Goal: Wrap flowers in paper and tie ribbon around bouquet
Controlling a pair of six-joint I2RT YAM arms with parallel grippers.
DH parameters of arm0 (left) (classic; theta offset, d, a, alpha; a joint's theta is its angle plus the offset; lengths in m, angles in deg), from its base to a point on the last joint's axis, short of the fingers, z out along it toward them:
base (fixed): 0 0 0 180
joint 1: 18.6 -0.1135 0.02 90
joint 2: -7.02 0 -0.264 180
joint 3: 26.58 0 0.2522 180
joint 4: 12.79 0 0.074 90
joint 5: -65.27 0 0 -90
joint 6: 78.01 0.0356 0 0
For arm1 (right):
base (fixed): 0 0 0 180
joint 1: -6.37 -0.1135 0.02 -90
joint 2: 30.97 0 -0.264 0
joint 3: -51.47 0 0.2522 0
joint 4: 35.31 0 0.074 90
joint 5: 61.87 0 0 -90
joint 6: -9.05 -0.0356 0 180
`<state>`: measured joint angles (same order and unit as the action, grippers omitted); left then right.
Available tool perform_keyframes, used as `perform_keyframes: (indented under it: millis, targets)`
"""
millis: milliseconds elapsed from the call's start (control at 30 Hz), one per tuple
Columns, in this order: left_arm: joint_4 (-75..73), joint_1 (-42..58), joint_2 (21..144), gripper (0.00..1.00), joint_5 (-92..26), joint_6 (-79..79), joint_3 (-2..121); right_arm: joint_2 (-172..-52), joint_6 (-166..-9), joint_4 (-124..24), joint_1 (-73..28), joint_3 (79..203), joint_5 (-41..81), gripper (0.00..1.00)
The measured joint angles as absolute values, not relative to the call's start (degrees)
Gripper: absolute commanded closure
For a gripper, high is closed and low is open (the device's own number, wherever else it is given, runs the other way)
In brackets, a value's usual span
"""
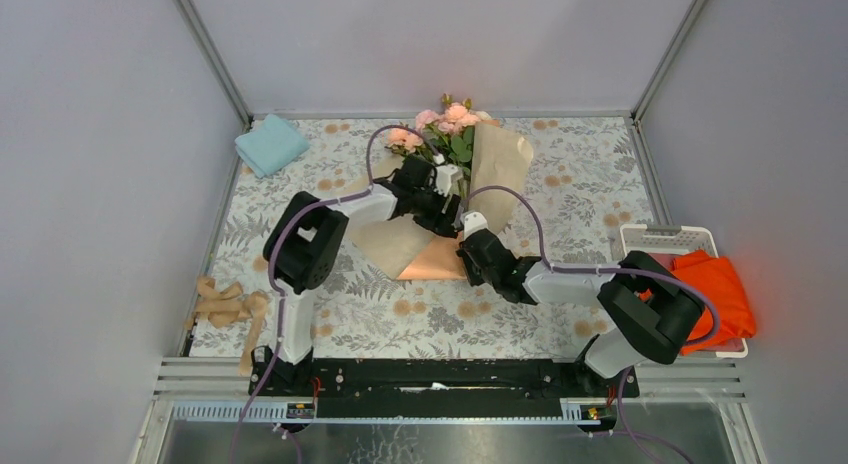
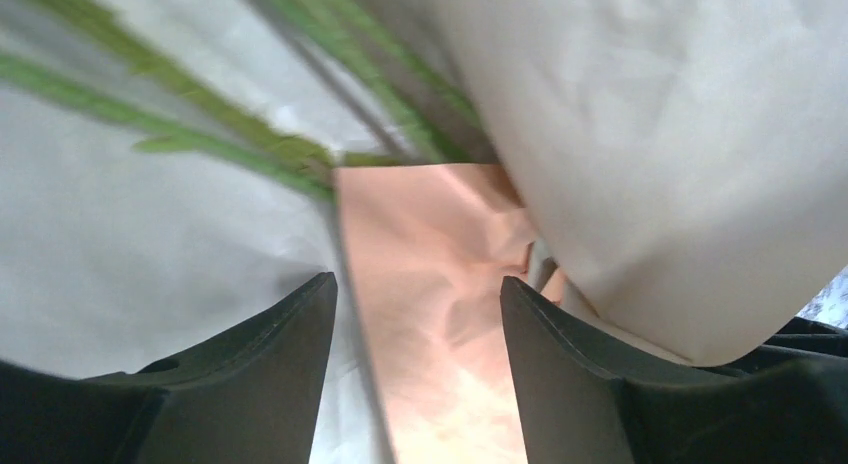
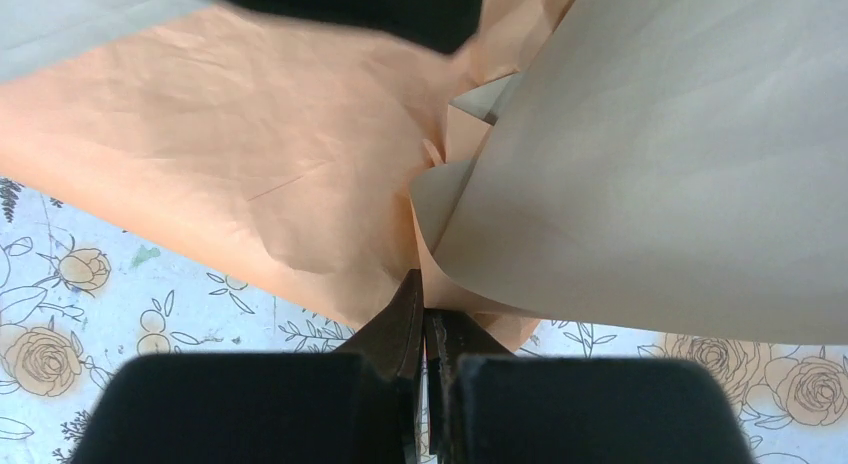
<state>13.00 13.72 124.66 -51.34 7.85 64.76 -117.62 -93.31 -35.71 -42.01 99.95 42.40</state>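
— Well, the look of the paper [image 1: 500, 164]?
— Crinkly and matte, peach-orange on one face, pale beige-grey on the other. Half closed around the bunch. One broad flap standing up and curling over, pale side out, just beyond the right gripper [image 3: 425, 302]. A peach corner lying flat on the floral tablecloth [image 1: 590, 174], just left of that gripper.
— And the right gripper itself?
— Pinched tight on a folded edge of the paper, fingers pressed together.
— The left gripper [image 2: 418, 284]?
— Jaws apart, fairly wide, straddling a strip of the peach face. Contact with either finger: impossible to tell.
— Now the flowers [image 1: 448, 122]?
— Pink, peach and cream roses with green leaves. Lying on the paper, long axis running away from the arms' bases. Heads out past the left gripper on the far side, thin green stems [image 2: 200, 134] leading back toward its fingers, beside the standing flap.
— The ribbon [image 1: 228, 309]?
— Tan-brown, loose in a looped heap at the near left table edge, well behind the left gripper and well apart from both.
— Anything else?
— A folded light-blue cloth [image 1: 270, 144] far off to the left gripper's left. A bright orange cloth [image 1: 715, 289] in a white basket [image 1: 665, 231], well to the right gripper's right.
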Motion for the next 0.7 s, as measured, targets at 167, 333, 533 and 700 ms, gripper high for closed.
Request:
perform_keyframes:
  millis: [167, 333, 533, 700]
  targets:
    - [13.75, 7.75, 123.75, 0.17, -54.64, 5.20, 64.55, -119.17, -90.97, -37.00, -42.12, 101.65, 42.11, 1.00]
    - [16.06, 4.36, 120.40, 0.05, -56.89, 4.48, 66.27, -120.33, -88.50, -38.86, -43.12, 103.38, 43.05, 1.00]
    - [20.81, 5.67, 121.23, 0.01, -60.04, 3.96, 82.10, -123.41, -85.29, -41.63, -45.57, 107.31, 45.96, 1.00]
    - [23.34, 10.18, 122.22, 0.01, -58.75, 7.13, 93.66, -125.45, -83.08, -44.36, -47.01, 110.15, 48.43, 1.00]
